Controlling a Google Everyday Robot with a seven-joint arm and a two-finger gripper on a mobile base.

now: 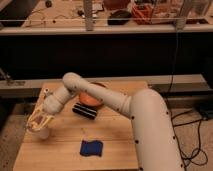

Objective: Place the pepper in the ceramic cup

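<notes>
My gripper [40,123] is at the left side of the wooden table [115,152], pointing mostly sideways to the left. It hangs right above a small pale cup [43,133], which it partly covers. The orange pepper does not show; I cannot tell whether it is in the gripper or in the cup. The arm reaches from the right across the table to the gripper.
A shallow orange bowl [93,98] sits at the back middle of the table, partly behind the arm. A black ribbed block [85,111] lies in front of it. A blue cloth [91,148] lies near the front edge. A cluttered shelf runs behind.
</notes>
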